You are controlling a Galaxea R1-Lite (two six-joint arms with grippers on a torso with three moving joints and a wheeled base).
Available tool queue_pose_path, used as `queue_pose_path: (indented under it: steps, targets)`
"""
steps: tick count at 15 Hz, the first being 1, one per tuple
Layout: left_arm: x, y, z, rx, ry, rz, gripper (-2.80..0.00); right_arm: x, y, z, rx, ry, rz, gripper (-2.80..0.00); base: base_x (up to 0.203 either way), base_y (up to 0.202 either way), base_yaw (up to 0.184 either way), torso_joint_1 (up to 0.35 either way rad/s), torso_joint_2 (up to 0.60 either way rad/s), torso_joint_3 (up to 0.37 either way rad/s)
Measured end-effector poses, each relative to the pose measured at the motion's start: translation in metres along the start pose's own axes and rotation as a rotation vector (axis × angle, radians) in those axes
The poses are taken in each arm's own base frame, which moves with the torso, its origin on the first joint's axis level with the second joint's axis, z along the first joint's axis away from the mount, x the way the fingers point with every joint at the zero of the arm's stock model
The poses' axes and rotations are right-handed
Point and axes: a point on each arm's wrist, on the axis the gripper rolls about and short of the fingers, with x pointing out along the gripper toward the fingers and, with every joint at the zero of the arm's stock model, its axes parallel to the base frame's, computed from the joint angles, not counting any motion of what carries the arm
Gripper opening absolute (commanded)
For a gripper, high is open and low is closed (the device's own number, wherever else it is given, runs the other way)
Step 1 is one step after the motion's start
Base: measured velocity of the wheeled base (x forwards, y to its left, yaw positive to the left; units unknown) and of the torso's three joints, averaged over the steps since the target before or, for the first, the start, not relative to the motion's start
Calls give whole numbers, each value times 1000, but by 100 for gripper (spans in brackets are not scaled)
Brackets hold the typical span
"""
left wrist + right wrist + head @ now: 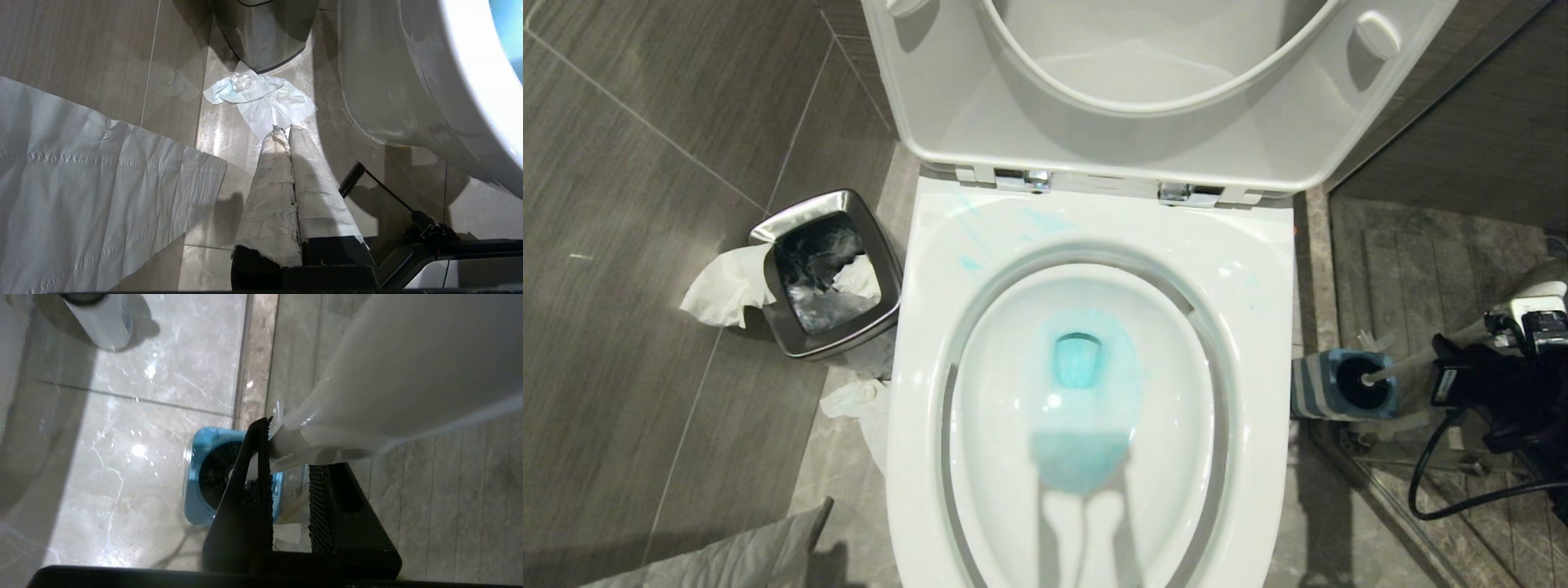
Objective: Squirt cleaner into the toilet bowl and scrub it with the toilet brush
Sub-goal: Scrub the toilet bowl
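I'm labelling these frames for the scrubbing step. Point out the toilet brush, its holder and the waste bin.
toilet brush (1409, 364): head view, on its white handle.
holder (1308, 388): head view, striped side wall.
waste bin (837, 347): head view, steel front rim.

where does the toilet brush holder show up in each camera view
Head view: the blue-and-grey holder stands on the floor right of the toilet bowl, near the right end effector.
Left wrist view: not in it.
Right wrist view: centre, blue square behind the black fingers.
Shared landmark: the white brush handle rising from it.

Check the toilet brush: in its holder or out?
In. The toilet brush slants from its blue holder, with the right gripper shut on its handle.
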Motion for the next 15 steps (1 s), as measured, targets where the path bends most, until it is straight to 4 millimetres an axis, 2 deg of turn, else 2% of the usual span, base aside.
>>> queue_pose_path:
  steps: [6,11,15]
  targets:
    - [0,0,0,0,0,-1,-280,-21,-7,23,7,-83,-19,-280,0,0,0,0,0,0]
    - [0,0,0,0,0,0,-280,-52,-11,36,21,-92,-26,-280,0,0,0,0,0,0]
    - [0,0,0,0,0,0,-280,-79,-17,56,37,-120,-34,-280,0,0,0,0,0,0]
